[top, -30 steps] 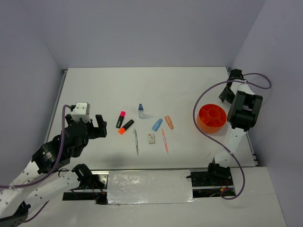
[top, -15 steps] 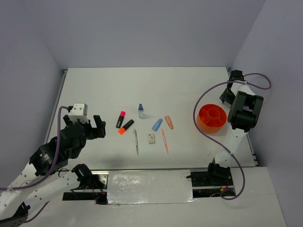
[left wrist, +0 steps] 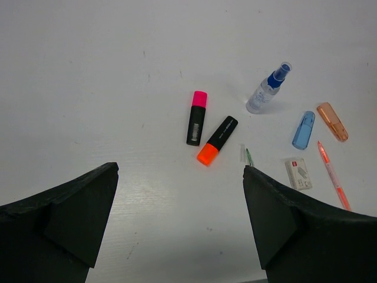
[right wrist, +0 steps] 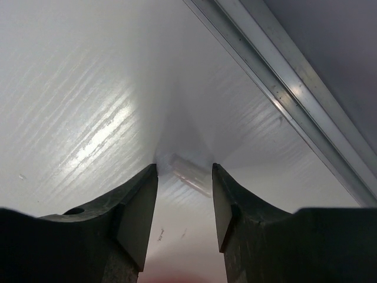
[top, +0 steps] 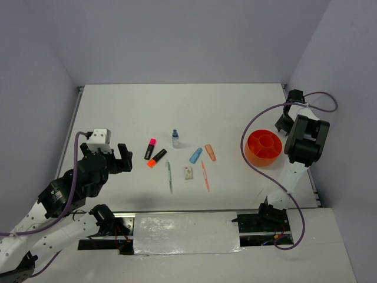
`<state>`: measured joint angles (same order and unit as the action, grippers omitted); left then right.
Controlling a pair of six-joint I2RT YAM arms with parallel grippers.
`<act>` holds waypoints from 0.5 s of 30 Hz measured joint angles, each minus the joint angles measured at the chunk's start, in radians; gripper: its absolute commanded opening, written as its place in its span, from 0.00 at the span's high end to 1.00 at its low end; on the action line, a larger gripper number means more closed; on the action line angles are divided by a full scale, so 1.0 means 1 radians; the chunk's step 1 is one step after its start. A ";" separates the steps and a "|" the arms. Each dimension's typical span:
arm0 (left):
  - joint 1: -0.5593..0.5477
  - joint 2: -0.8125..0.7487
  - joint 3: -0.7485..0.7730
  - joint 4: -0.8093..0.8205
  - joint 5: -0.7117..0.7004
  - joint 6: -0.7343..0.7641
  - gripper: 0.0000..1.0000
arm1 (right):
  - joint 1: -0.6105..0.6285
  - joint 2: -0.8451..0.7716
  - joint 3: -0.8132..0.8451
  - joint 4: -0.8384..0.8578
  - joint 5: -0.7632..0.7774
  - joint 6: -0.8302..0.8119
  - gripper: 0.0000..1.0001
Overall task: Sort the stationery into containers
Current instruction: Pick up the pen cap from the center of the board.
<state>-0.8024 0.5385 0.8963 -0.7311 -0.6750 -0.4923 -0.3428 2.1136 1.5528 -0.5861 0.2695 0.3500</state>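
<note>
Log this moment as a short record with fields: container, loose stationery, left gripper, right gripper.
container: orange bowl, right side of table, no stationery seen inside
loose on table: pink highlighter, orange highlighter, blue-capped bottle, blue marker, peach marker, silver pen, white block, orange pen
left gripper: open, empty, left of the highlighters
right gripper: jaws parted, beyond the bowl, small pale object between them; grip unclear

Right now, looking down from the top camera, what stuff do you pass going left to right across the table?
pink-capped highlighter → silver pen → blue-capped bottle → white eraser → blue marker → peach marker → orange bowl
</note>
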 measured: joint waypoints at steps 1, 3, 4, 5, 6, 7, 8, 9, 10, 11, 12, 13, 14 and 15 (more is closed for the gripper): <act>-0.002 0.002 0.000 0.000 0.000 0.000 0.01 | -0.002 -0.003 -0.004 0.000 -0.001 0.000 0.53; -0.006 0.003 0.000 0.000 0.000 0.000 0.01 | -0.004 -0.006 -0.010 0.000 -0.001 0.000 0.54; -0.007 0.003 0.000 0.000 0.000 0.000 0.01 | -0.005 -0.008 -0.012 0.000 -0.001 0.000 0.55; -0.008 0.003 0.000 0.000 0.000 0.000 0.01 | -0.005 -0.010 -0.015 0.000 0.000 0.000 0.58; -0.008 0.003 0.000 0.000 0.000 0.000 0.01 | -0.005 -0.012 -0.019 0.001 0.000 0.000 0.59; -0.009 0.002 0.000 0.000 -0.001 0.000 0.01 | -0.005 -0.016 -0.025 0.004 0.000 -0.001 0.63; -0.010 0.002 0.000 0.000 -0.001 0.000 0.01 | -0.005 -0.018 -0.030 0.004 0.002 -0.003 0.65; -0.011 0.000 0.000 0.000 -0.001 0.000 0.01 | -0.005 -0.019 -0.033 0.004 0.003 -0.003 0.68; -0.013 0.000 0.000 0.000 -0.002 0.000 0.01 | -0.005 -0.020 -0.034 0.003 0.003 -0.004 0.71; -0.014 -0.002 0.000 0.000 -0.002 0.000 0.01 | -0.005 -0.021 -0.034 0.003 0.004 -0.005 0.72; -0.017 -0.004 0.000 -0.001 -0.004 0.000 0.01 | -0.005 -0.020 -0.034 0.002 0.005 -0.006 0.74; -0.019 -0.008 0.000 -0.001 -0.007 0.000 0.01 | -0.005 -0.020 -0.034 0.000 0.007 -0.006 0.79; -0.022 -0.013 0.000 -0.001 -0.008 0.000 0.01 | -0.005 -0.021 -0.034 -0.001 0.008 -0.008 0.81; -0.024 -0.018 0.000 -0.001 -0.011 -0.001 0.01 | -0.005 -0.020 -0.034 -0.002 0.009 -0.008 0.83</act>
<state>-0.8268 0.5201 0.8963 -0.7319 -0.6857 -0.4931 -0.3477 2.0933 1.5192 -0.5884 0.2783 0.3420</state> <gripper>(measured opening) 0.993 0.203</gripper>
